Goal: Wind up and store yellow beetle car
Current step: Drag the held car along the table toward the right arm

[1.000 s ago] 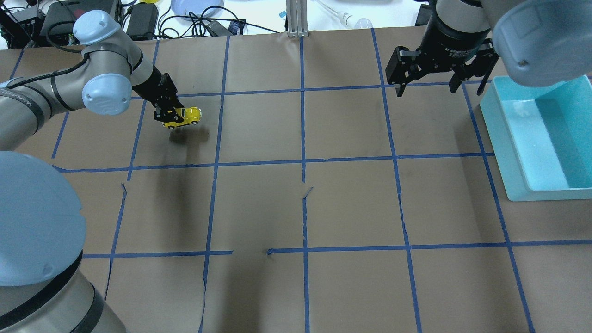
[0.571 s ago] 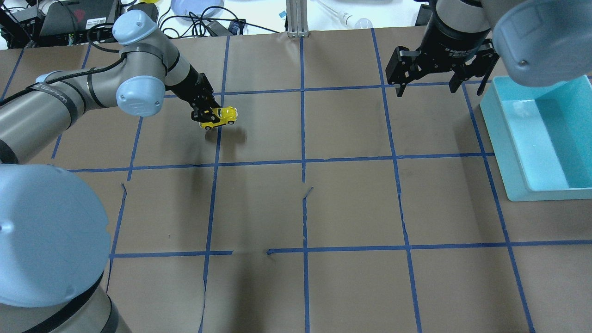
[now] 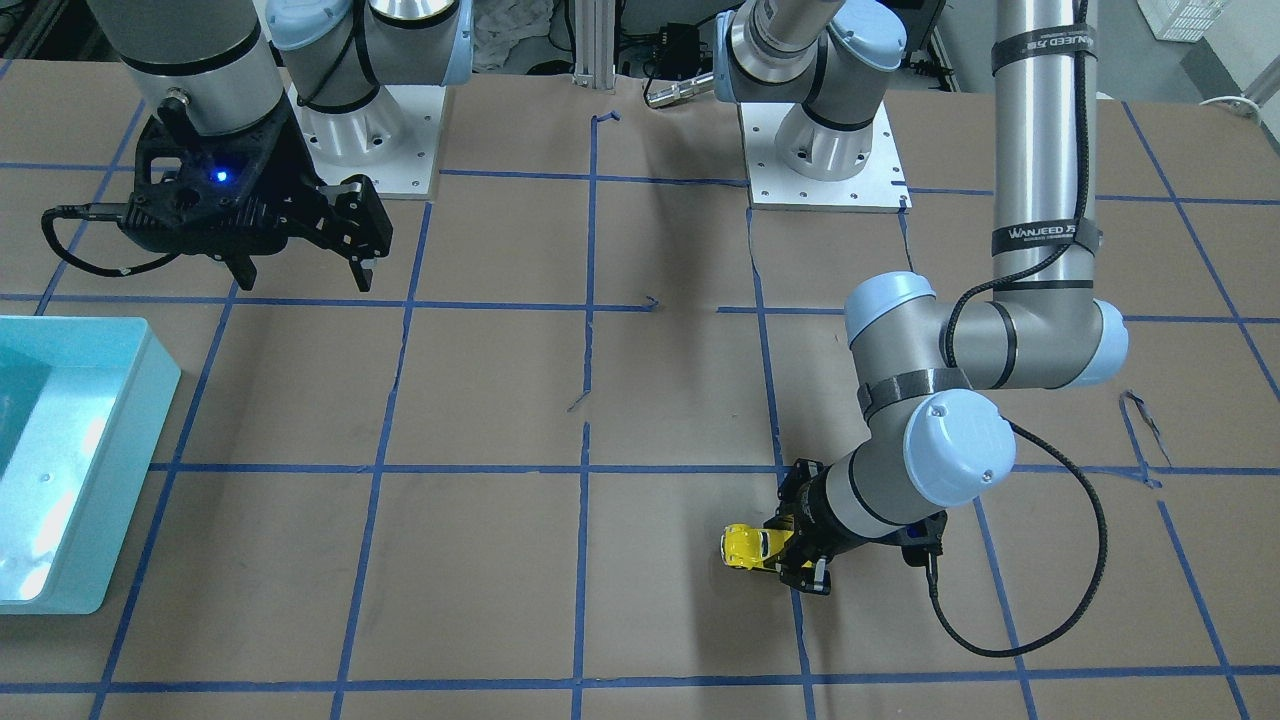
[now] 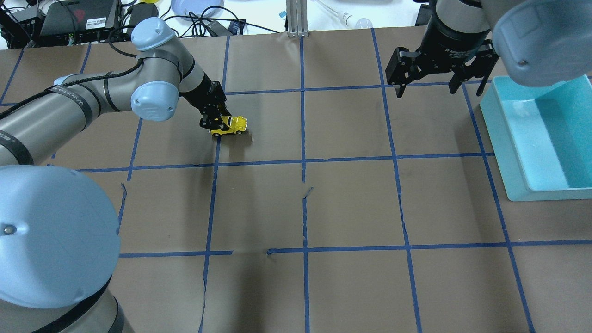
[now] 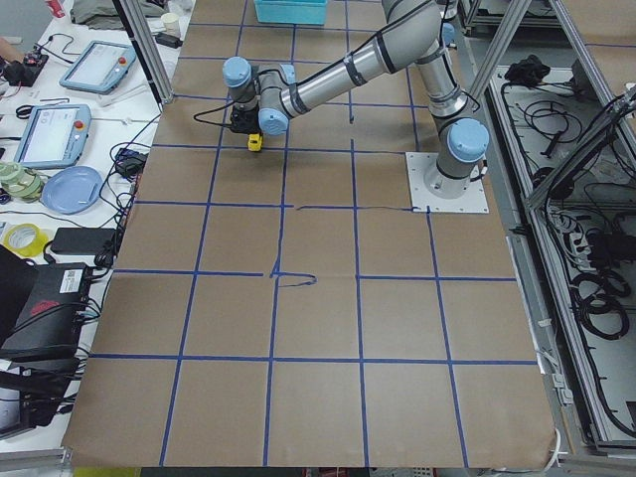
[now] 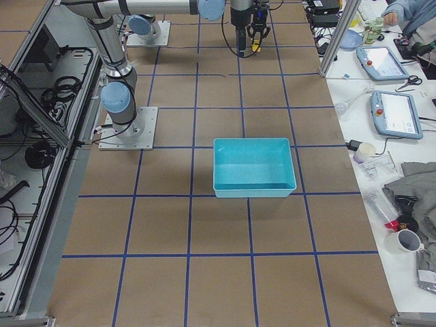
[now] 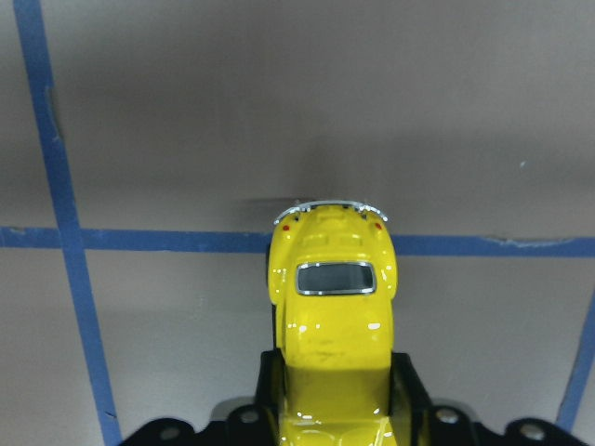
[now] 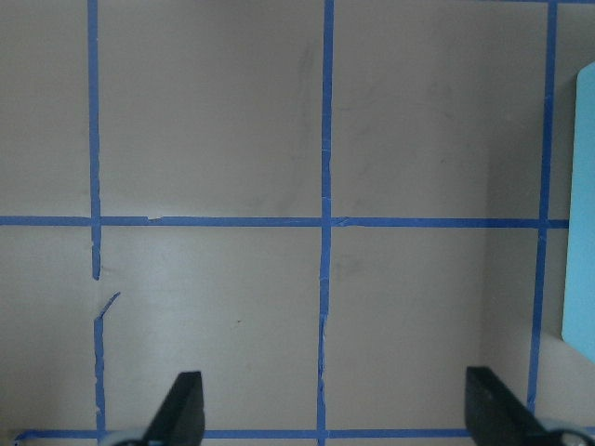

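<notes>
Left pincer (image 4: 213, 124) clamped on one end of yellow toy car (image 4: 230, 125); free end with silver bumper points toward teal bin (image 4: 502, 143). Car sits well apart from bin, far across brown surface (image 4: 351, 208), low over blue tape line; cannot tell if wheels touch. Right pincer (image 4: 439, 90) hangs near bin, fingers spread wide, holding nothing.

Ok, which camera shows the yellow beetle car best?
The left wrist-mounted view: the yellow beetle car fills mid-frame, its window and chrome bumper sharp, clamped in the left gripper. Overhead and front-facing views show it small at that gripper; the side views give a yellow speck; the right wrist view misses it.
</notes>
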Available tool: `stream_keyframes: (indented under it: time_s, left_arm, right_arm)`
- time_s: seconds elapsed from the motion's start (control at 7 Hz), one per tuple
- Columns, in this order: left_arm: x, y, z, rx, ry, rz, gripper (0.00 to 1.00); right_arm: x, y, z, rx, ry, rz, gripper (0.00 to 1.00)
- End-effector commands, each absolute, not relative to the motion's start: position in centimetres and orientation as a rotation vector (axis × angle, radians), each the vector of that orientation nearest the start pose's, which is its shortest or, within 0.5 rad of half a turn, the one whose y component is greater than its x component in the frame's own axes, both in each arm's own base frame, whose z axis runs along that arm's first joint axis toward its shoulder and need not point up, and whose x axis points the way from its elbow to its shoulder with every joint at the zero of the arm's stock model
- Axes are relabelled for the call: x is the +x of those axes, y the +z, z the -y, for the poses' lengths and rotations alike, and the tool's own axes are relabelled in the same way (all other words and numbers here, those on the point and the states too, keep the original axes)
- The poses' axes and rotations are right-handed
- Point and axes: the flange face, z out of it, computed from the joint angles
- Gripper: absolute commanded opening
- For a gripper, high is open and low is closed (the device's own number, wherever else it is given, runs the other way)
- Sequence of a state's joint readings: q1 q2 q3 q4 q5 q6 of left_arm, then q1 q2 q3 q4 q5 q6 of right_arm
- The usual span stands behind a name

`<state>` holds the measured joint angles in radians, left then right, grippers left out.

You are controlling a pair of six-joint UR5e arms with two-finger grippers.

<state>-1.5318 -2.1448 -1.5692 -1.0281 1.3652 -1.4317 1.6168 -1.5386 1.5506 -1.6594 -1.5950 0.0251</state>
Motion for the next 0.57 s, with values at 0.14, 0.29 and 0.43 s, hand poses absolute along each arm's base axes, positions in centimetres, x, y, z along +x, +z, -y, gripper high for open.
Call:
stream_keyframes:
  time_s: [0.14,0.29,0.43]
  left_arm:
    - [-11.7,19.5,66.4,-2.154,0.228,-2.407,0.0]
    - [-11.3,19.5,66.5,-2.162,0.226,-2.402,0.0]
    - [-9.3,19.5,66.7,-2.199,0.231,-2.369,0.0]
  right_arm:
    - [15.4,49.0,50.7,-0.033,-0.115,-3.16,1.0]
    - [15.4,48.9,50.7,-0.033,-0.108,-3.16,1.0]
    - [15.5,48.8,50.7,-0.033,-0.108,-3.16,1.0]
